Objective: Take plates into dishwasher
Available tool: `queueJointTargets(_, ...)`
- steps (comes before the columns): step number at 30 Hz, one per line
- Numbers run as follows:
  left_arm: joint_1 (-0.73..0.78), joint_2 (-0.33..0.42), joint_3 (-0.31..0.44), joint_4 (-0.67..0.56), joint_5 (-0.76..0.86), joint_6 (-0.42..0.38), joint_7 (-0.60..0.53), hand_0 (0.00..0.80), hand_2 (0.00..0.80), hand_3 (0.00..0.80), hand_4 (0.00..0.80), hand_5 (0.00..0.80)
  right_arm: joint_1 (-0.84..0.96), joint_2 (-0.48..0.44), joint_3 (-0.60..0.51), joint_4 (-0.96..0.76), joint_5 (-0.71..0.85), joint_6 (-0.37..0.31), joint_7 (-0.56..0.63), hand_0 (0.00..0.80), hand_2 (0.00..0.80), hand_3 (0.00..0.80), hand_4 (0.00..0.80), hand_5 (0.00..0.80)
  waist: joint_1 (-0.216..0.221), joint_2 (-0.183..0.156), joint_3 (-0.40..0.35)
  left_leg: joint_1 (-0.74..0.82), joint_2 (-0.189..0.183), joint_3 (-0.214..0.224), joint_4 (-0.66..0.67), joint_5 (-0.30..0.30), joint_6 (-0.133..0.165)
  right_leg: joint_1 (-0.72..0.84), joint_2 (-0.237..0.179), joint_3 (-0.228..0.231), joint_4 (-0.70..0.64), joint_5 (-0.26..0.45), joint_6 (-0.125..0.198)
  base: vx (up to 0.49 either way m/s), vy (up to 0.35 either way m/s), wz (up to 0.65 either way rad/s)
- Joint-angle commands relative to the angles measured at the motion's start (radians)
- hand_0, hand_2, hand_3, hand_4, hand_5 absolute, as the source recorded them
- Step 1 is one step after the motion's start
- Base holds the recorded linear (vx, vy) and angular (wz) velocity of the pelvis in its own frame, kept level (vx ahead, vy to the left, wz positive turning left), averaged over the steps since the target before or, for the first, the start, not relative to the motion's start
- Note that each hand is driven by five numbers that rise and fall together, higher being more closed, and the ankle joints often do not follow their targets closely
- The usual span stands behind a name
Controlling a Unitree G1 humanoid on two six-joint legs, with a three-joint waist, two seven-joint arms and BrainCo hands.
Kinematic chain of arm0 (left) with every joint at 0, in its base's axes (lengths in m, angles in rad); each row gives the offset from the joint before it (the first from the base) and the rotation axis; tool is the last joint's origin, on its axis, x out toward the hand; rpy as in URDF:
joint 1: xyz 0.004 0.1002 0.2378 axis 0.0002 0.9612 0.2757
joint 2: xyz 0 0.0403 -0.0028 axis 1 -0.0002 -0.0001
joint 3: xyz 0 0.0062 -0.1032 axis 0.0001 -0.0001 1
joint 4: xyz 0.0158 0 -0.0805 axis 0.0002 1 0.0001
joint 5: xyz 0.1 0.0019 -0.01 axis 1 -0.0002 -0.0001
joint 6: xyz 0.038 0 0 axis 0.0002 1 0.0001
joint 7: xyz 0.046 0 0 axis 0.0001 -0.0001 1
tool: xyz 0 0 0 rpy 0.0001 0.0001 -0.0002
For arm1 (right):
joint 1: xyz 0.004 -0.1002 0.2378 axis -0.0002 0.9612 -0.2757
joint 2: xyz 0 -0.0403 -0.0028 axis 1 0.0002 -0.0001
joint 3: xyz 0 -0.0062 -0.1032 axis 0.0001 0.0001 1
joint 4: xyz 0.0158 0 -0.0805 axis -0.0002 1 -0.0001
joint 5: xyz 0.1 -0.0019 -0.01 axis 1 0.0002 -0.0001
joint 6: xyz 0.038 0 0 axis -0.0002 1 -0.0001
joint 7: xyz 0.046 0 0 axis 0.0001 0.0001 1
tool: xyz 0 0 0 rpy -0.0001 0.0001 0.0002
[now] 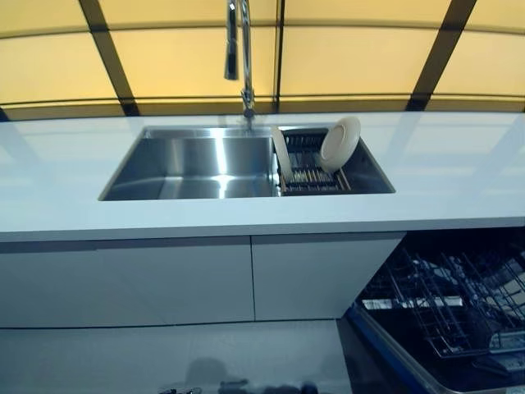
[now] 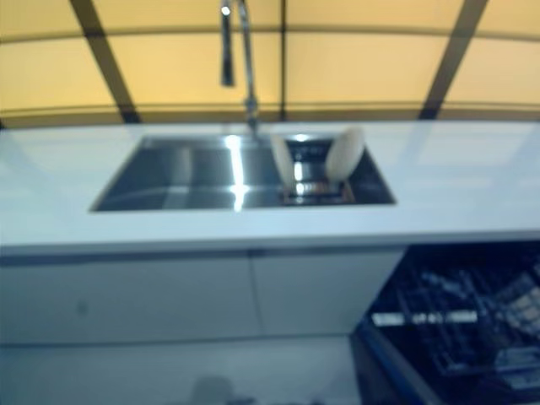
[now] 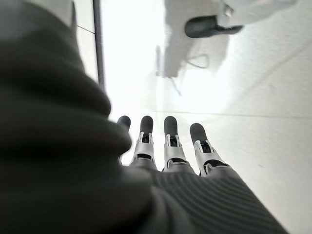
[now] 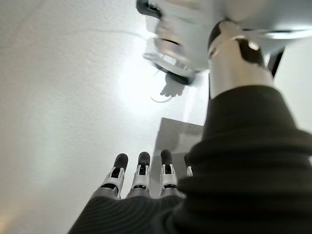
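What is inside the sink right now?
In the sink, a drying rack fills the right end, holding two upright white plates. The left basin looks empty.

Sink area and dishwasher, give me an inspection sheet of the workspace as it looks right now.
Surface: white countertop around a steel sink.
Job's things: two plates on edge in the drying rack in the sink's right half, a round plate leaning and a second plate at the rack's left end; dishwasher rack pulled out at lower right.
Clutter: nothing seen.
Hands: left hand and right hand empty, fingers straight, over the floor.
Cables: nothing noted.
Surroundings: faucet, amber window panels, white cabinet doors.
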Motion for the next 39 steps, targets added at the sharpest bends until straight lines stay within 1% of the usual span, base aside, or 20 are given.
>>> queueJointTargets(1, -0.011, -0.009, 0.051, 0.019, 0.053, -0.002, -0.013, 0.0, 0.0, 0.0, 0.0, 0.0, -0.025, -0.018, 0.013, 0.031, -0.04, -0.02, 0.024, 0.0, 0.0, 0.0, 0.0, 0.0, 0.002, 0.0, -0.003, -0.018, -0.019, -0.049, 0.078, -0.105, 0.007, 0.16, 0.021, 0.009, -0.176, 0.19, 0.01, 0.245, -0.164, 0.17)
queueJointTargets(5, 0.02, -0.002, 0.058, 0.002, 0.119, 0.015, -0.042, 0.0, 0.0, 0.0, 0.0, 0.0, -0.053, -0.049, 0.074, -0.054, -0.18, -0.101, 0.122, 0.0, 0.0, 0.0, 0.0, 0.0, 0.019, -0.016, -0.019, 0.016, -0.008, -0.052, 0.06, -0.107, -0.008, 0.238, 0.028, -0.019, -0.205, 0.155, 0.002, 0.22, -0.15, 0.2)
queueJointTargets(10, 0.039, 0.04, 0.046, -0.076, 0.119, 0.06, -0.046, 0.0, 0.0, 0.0, 0.0, 0.0, -0.08, -0.118, 0.151, -0.224, -0.227, -0.138, 0.26, 0.0, 0.0, 0.0, 0.0, 0.0, 0.033, -0.036, -0.019, 0.015, 0.005, -0.045, 0.04, -0.103, -0.016, 0.251, 0.03, -0.031, -0.203, 0.13, -0.001, 0.087, -0.101, 0.06)
queueJointTargets(13, 0.051, 0.072, 0.046, -0.13, 0.128, 0.088, -0.05, 0.0, 0.0, 0.0, 0.0, 0.0, -0.094, -0.179, 0.163, -0.384, -0.205, -0.144, 0.386, 0.0, 0.0, 0.0, 0.0, 0.0, 0.041, -0.048, -0.01, 0.009, 0.012, -0.038, 0.034, -0.098, -0.017, 0.245, 0.028, -0.037, -0.197, 0.128, 0.003, 0.012, -0.084, 0.01)
queueJointTargets(14, 0.067, 0.09, 0.058, -0.165, 0.139, 0.102, -0.057, 0.0, 0.0, 0.0, 0.0, 0.0, -0.091, -0.234, 0.156, -0.543, -0.205, -0.115, 0.483, 0.0, 0.0, 0.0, 0.0, 0.0, 0.04, -0.055, -0.004, 0.007, 0.016, -0.03, 0.033, -0.097, -0.016, 0.239, 0.026, -0.04, -0.191, 0.131, 0.008, 0.0, -0.076, -0.02)
queueJointTargets(15, 0.078, 0.103, 0.066, -0.187, 0.145, 0.11, -0.062, 0.0, 0.0, 0.0, 0.0, 0.0, -0.085, -0.275, 0.153, -0.639, -0.196, -0.124, 0.563, 0.0, 0.0, 0.0, 0.0, 0.0, 0.038, -0.059, 0.0, 0.005, 0.018, -0.025, 0.034, -0.096, -0.016, 0.235, 0.026, -0.04, -0.186, 0.133, 0.012, -0.005, -0.07, 0.0)
queueJointTargets(17, 0.091, 0.127, 0.074, -0.212, 0.147, 0.116, -0.074, 0.0, 0.0, 0.0, 0.0, 0.0, -0.075, -0.366, 0.151, -0.812, -0.108, -0.119, 0.704, 0.0, 0.0, 0.0, 0.0, 0.0, 0.034, -0.065, 0.006, 0.002, 0.021, -0.018, 0.036, -0.094, -0.016, 0.226, 0.025, -0.039, -0.177, 0.136, 0.017, -0.009, -0.039, 0.01)
queueJointTargets(18, 0.1, 0.144, 0.08, -0.217, 0.143, 0.111, -0.083, 0.0, 0.0, 0.0, 0.0, 0.0, -0.071, -0.436, 0.126, -0.973, -0.022, -0.086, 0.825, 0.0, 0.0, 0.0, 0.0, 0.0, 0.029, -0.068, 0.01, 0.002, 0.024, -0.009, 0.035, -0.093, -0.016, 0.22, 0.023, -0.037, -0.168, 0.138, 0.022, 0.0, 0.0, 0.0)
queueJointTargets(19, 0.103, 0.149, 0.083, -0.216, 0.143, 0.108, -0.086, 0.0, 0.0, 0.0, 0.0, 0.0, -0.07, -0.462, 0.112, -1.025, 0.027, -0.084, 0.88, 0.0, 0.0, 0.0, 0.0, 0.0, 0.027, -0.069, 0.012, 0.003, 0.024, -0.005, 0.036, -0.093, -0.015, 0.217, 0.023, -0.036, -0.163, 0.138, 0.024, 0.0, 0.0, 0.0)
queueJointTargets(20, 0.109, 0.157, 0.086, -0.206, 0.143, 0.095, -0.091, 0.0, 0.0, 0.0, 0.0, 0.0, -0.074, -0.506, 0.08, -1.146, 0.096, -0.054, 0.962, 0.0, 0.0, 0.0, 0.0, 0.0, 0.023, -0.071, 0.015, 0.003, 0.025, 0.002, 0.039, -0.094, -0.015, 0.212, 0.021, -0.034, -0.152, 0.136, 0.028, 0.0, 0.0, 0.0)
queueJointTargets(21, 0.112, 0.158, 0.09, -0.197, 0.145, 0.085, -0.091, 0.0, 0.0, 0.0, 0.0, 0.0, -0.08, -0.526, 0.061, -1.191, 0.14, -0.057, 1.0, 0.0, 0.0, 0.0, 0.0, 0.0, 0.02, -0.072, 0.016, 0.005, 0.025, 0.005, 0.041, -0.094, -0.016, 0.209, 0.021, -0.031, -0.145, 0.136, 0.03, 0.0, 0.0, 0.0)
queueJointTargets(22, 0.112, 0.159, 0.093, -0.183, 0.145, 0.075, -0.09, 0.0, 0.0, 0.0, 0.0, 0.0, -0.098, -0.544, 0.036, -1.257, 0.205, -0.032, 1.032, 0.0, 0.0, 0.0, 0.0, 0.0, 0.017, -0.073, 0.017, 0.007, 0.026, 0.009, 0.043, -0.094, -0.016, 0.205, 0.02, -0.028, -0.135, 0.135, 0.033, 0.0, 0.0, 0.0)
queueJointTargets(25, 0.113, 0.153, 0.102, -0.157, 0.152, 0.056, -0.086, 0.0, 0.0, 0.0, 0.0, 0.0, -0.157, -0.552, -0.01, -1.34, 0.387, 0.017, 1.084, 0.0, 0.0, 0.0, 0.0, 0.0, 0.013, -0.073, 0.016, 0.013, 0.027, 0.018, 0.046, -0.096, -0.017, 0.198, 0.016, -0.025, -0.117, 0.132, 0.038, 0.0, 0.0, 0.0)
queueJointTargets(27, 0.12, 0.144, 0.11, -0.132, 0.164, 0.032, -0.084, 0.0, 0.0, 0.0, 0.0, 0.0, -0.203, -0.518, -0.049, -1.375, 0.485, 0.067, 1.123, 0.0, 0.0, 0.0, 0.0, 0.0, 0.013, -0.072, 0.012, 0.017, 0.026, 0.023, 0.049, -0.1, -0.015, 0.195, 0.014, -0.025, -0.106, 0.133, 0.044, 0.035, 0.021, -0.04)
queueJointTargets(29, 0.125, 0.14, 0.112, -0.121, 0.174, 0.021, -0.084, 0.0, 0.0, 0.0, 0.0, 0.0, -0.24, -0.499, -0.079, -1.398, 0.587, 0.119, 1.121, 0.0, 0.0, 0.0, 0.0, 0.0, 0.015, -0.07, 0.008, 0.025, 0.027, 0.024, 0.044, -0.101, -0.014, 0.197, 0.014, -0.025, -0.102, 0.134, 0.047, 0.037, 0.011, -0.05)
queueJointTargets(32, 0.129, 0.14, 0.114, -0.106, 0.186, 0.009, -0.091, 0.0, 0.0, 0.0, 0.0, 0.0, -0.299, -0.473, -0.12, -1.384, 0.732, 0.164, 1.085, 0.0, 0.0, 0.0, 0.0, 0.0, 0.019, -0.068, 0.001, 0.033, 0.028, 0.026, 0.041, -0.106, -0.012, 0.206, 0.014, -0.029, -0.1, 0.129, 0.048, 0.034, 0.0, -0.02)
queueJointTargets(33, 0.129, 0.139, 0.115, -0.101, 0.19, 0.006, -0.092, 0.0, 0.0, 0.0, 0.0, 0.0, -0.308, -0.469, -0.124, -1.378, 0.758, 0.165, 1.077, 0.0, 0.0, 0.0, 0.0, 0.0, 0.019, -0.068, 0.0, 0.035, 0.028, 0.027, 0.041, -0.106, -0.012, 0.207, 0.014, -0.029, -0.101, 0.129, 0.048, 0.031, -0.005, -0.03)
queueJointTargets(35, 0.13, 0.138, 0.11, -0.098, 0.205, 0.01, -0.096, 0.0, 0.0, 0.0, 0.0, 0.0, -0.365, -0.457, -0.165, -1.345, 0.904, 0.174, 1.004, 0.0, 0.0, 0.0, 0.0, 0.0, 0.023, -0.066, -0.007, 0.041, 0.03, 0.029, 0.042, -0.111, -0.012, 0.218, 0.014, -0.034, -0.104, 0.118, 0.045, 0.036, -0.012, -0.03)
queueJointTargets(37, 0.132, 0.137, 0.107, -0.099, 0.22, 0.013, -0.099, 0.0, 0.0, 0.0, 0.0, 0.0, -0.42, -0.451, -0.203, -1.288, 1.003, 0.159, 0.952, 0.0, 0.0, 0.0, 0.0, 0.0, 0.029, -0.064, -0.012, 0.05, 0.031, 0.029, 0.043, -0.118, -0.011, 0.228, 0.014, -0.039, -0.103, 0.11, 0.044, 0.045, -0.022, -0.01)
queueJointTargets(39, 0.129, 0.139, 0.104, -0.101, 0.233, 0.015, -0.105, 0.0, 0.0, 0.0, 0.0, 0.0, -0.476, -0.451, -0.233, -1.23, 1.125, 0.118, 0.853, 0.0, 0.0, 0.0, 0.0, 0.0, 0.035, -0.063, -0.015, 0.059, 0.031, 0.029, 0.045, -0.124, -0.01, 0.237, 0.012, -0.047, -0.099, 0.103, 0.044, 0.05, -0.035, -0.01)
